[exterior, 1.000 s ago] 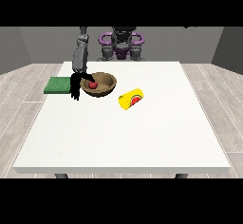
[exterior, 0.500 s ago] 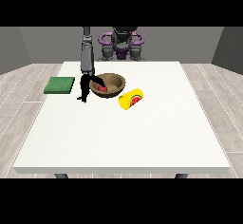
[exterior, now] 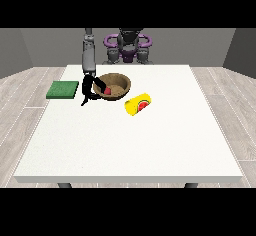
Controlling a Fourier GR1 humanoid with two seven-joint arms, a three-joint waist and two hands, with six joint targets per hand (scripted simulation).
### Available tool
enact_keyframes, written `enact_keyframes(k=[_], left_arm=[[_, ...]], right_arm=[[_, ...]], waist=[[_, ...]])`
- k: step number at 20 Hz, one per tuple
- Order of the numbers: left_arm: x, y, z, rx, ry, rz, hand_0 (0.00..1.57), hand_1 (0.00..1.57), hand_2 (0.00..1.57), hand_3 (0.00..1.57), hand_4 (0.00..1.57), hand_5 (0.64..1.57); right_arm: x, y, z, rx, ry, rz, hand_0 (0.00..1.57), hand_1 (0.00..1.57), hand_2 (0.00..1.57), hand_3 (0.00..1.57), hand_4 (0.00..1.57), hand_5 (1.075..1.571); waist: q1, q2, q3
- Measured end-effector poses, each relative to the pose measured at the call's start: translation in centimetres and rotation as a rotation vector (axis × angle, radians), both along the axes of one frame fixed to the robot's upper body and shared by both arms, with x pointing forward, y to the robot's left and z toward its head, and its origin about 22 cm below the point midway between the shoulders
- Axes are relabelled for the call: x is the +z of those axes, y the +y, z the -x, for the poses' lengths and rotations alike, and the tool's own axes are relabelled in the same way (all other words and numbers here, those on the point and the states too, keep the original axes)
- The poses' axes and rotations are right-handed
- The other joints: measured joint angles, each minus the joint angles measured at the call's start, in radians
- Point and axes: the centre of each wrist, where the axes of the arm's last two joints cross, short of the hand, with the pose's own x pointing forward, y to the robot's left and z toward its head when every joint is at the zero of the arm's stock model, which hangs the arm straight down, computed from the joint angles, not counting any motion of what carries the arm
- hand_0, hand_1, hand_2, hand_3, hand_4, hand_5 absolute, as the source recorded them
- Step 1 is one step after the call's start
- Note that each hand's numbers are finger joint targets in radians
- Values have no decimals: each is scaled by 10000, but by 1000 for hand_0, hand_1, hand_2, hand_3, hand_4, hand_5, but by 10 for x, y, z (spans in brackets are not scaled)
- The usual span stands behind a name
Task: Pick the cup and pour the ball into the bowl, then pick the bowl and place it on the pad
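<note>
The bowl [exterior: 116, 85] looks like matt brown wood, the yellow cup [exterior: 137, 104] smooth plastic, the table [exterior: 130, 145] matt white.

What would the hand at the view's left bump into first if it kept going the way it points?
Probably the white table: the hand seems to point down beside the brown bowl, though depth is unclear.

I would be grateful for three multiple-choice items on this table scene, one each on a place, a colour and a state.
1. Where does the green pad lie?
A. view's left of the bowl
B. inside the bowl
C. under the cup

2. What colour is the cup?
A. blue
B. yellow
C. white

3. How is the cup?
A. upright
B. stacked on the pad
C. lying on its side

Answers: 1 A, the pad sits beyond the hand at the view's left; 2 B, its wall is yellow; 3 C, its mouth faces sideways on the table.
</note>
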Motion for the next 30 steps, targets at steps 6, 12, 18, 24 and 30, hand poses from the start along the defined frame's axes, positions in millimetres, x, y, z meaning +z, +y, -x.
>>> enact_keyframes(k=[6,12,18,24,30], left_arm=[[-56,39,-7,730,1127,374,0,0,0,0,0,1544],[-70,82,13,1492,1168,565,0,0,0,0,0,1541],[-72,91,19,1874,968,514,0,0,0,0,0,1537],[-61,88,22,1961,651,461,0,0,0,0,0,1532],[-46,87,31,1972,206,286,0,0,0,0,14,1532]], right_arm=[[42,3,-16,173,1619,1024,1571,1571,1571,1571,1249,1472],[74,-9,-23,523,2050,1324,1571,1571,1571,1571,1299,1520],[76,-26,-21,732,2166,1743,1571,1571,1571,1571,1299,1520],[78,-83,-11,442,1822,2230,1571,1571,1571,1571,1311,1534],[83,-143,5,160,1217,1787,1571,1571,1571,999,1300,1541]], waist=[[-762,-974,117],[-1432,-969,157],[-1741,-763,176],[-1785,-428,188],[-1674,-6,195]])
